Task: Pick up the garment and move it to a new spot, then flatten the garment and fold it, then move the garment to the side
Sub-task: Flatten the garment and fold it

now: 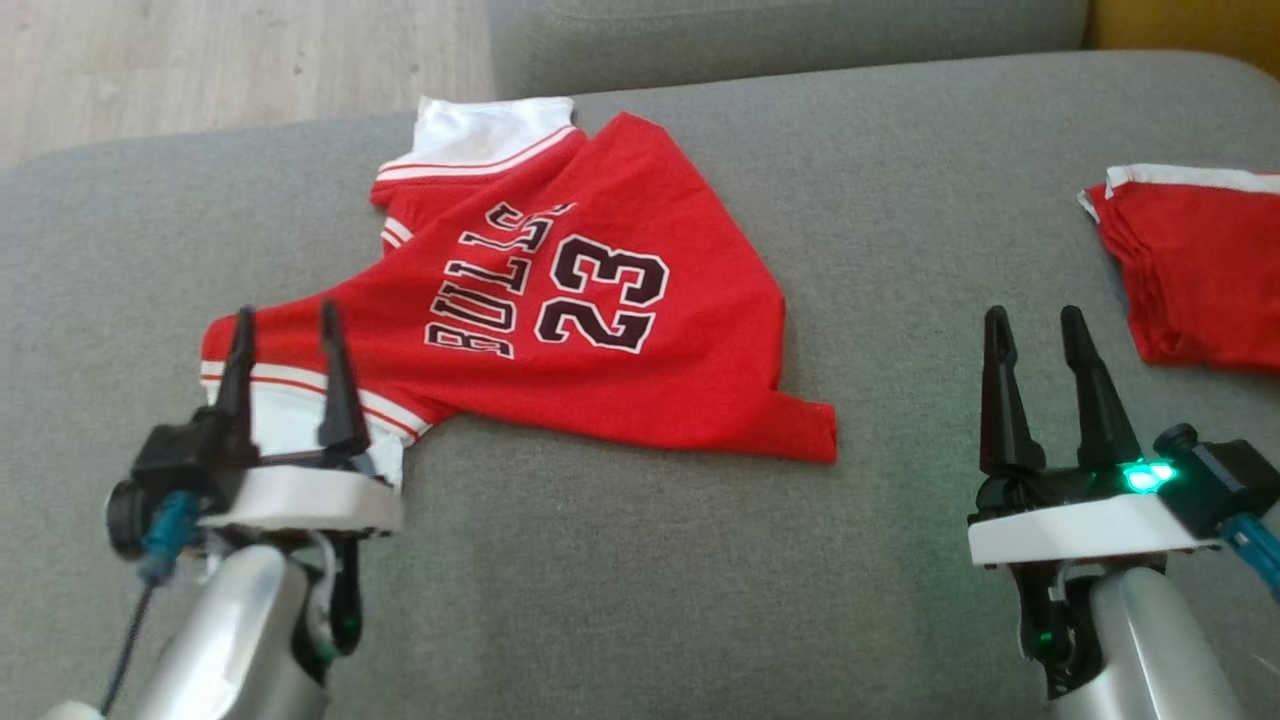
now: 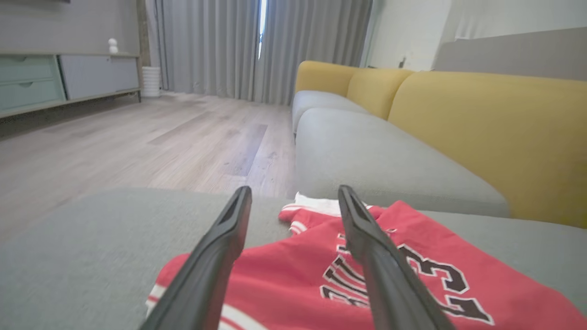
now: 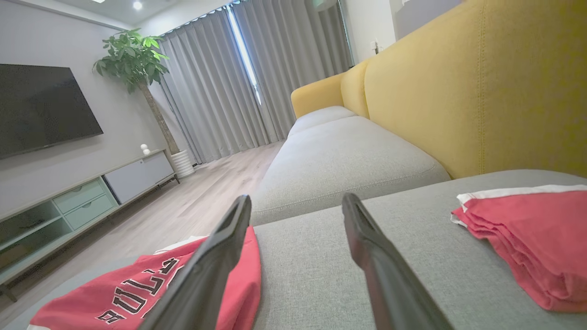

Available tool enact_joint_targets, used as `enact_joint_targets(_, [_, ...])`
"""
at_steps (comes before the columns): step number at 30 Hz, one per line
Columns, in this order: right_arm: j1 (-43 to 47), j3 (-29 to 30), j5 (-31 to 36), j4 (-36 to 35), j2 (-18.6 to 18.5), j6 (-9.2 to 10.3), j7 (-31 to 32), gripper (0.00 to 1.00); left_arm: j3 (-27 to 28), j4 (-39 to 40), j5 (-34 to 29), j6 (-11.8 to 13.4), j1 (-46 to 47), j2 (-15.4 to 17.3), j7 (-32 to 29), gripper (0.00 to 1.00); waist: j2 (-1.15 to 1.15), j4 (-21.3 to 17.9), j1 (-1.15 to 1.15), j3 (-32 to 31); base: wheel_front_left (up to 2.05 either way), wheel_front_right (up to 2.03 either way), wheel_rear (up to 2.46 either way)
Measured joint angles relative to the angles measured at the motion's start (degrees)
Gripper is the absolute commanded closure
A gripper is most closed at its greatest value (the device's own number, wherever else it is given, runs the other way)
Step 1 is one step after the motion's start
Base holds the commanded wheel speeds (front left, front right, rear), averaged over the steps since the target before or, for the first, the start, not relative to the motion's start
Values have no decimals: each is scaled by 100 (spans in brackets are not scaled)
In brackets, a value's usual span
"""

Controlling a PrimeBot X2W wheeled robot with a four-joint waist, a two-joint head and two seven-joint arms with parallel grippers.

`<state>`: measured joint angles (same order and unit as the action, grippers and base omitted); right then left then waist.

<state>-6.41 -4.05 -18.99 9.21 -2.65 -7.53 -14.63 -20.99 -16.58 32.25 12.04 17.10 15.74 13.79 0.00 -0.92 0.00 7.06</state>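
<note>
head view has the red bulls jersey (image 1: pixel 600 330) lying skewed on the grey sofa cushion (image 1: pixel 900 520), its number side up, one lower corner trailing to a point and one white-trimmed sleeve lying near the left gripper (image 1: pixel 286 312). that gripper's fingers stand wide apart over the sleeve, gripping nothing. the right gripper (image 1: pixel 1033 318) is equally spread and empty, well apart from the jersey. a folded red garment (image 1: pixel 1200 270) sits at the cushion's far right. by my reading the jersey has been set down in its spot; flattening, folding and the move aside are all left to do.
</note>
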Motion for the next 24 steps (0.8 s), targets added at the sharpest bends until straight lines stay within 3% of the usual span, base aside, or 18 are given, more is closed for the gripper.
enact_joint_targets(9, [42, 44, 43, -64, 0, 0, 0, 0, -697, 873, -684, -146, -126, -21, 66, 0, 0, 154, 0, -154, 0, 0, 0])
enact_joint_targets(17, [133, 19, 43, -86, 0, 0, 0, 0, -1022, 593, -865, -145, -492, -114, 65, 0, 0, 173, 0, -153, 0, 0, 0])
enact_joint_targets(24, [133, -4, 44, -93, 0, 0, 0, 0, -844, 556, -1048, -146, -593, -248, 66, 0, 0, 159, 0, -100, 0, 0, 0])
